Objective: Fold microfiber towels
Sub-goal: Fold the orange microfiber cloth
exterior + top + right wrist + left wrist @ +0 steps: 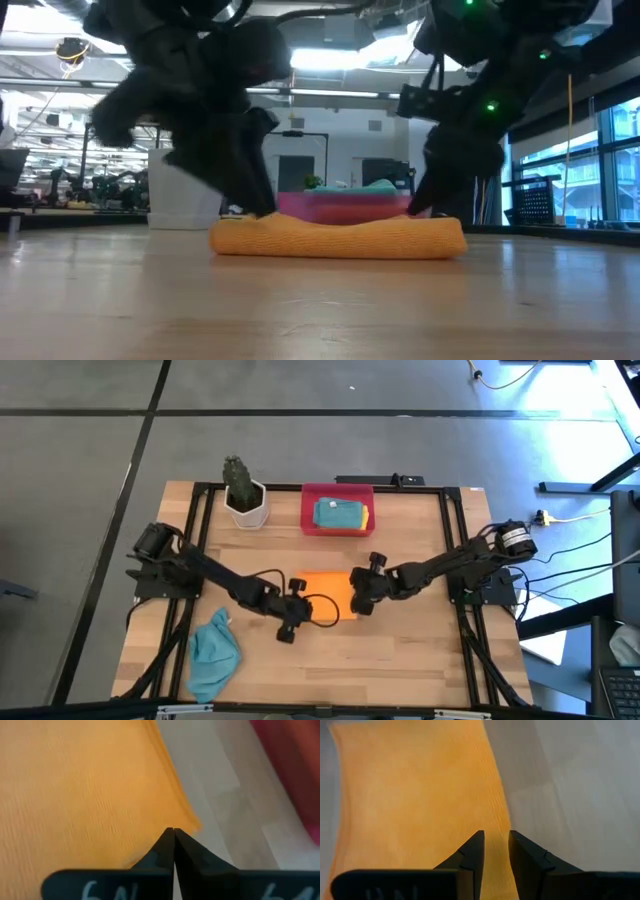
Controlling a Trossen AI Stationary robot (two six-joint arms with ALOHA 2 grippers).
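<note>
The orange towel (325, 595) lies folded and flat on the table's middle; it also shows in the low view (340, 238). My left gripper (298, 600) is at its left end, fingers down on the cloth. My right gripper (360, 596) is at its right end, fingers closed together at a corner. A teal-blue towel (213, 652) lies crumpled at the near left. Another teal towel and a yellow one (342, 515) lie in the red tray. The lime green towel is not clearly seen. My left gripper has the towel's long edge (507, 827) between its two fingers (472, 852), which stand a narrow gap apart with orange cloth in it. The fingers slant down from the table's left. The towel lies flat on the table. How many layers they hold is not clear. My right gripper has its closed fingertips (173, 834) on the towel's corner (192, 825), slanting down from the table's right. The fingers hide whether cloth is between them. The towel lies flat on the table there.
A red tray (308, 510) stands at the far middle, just beyond the orange towel. A cactus in a white pot (243, 495) stands at the far left. Bare wooden table lies toward the near edge (380, 660).
</note>
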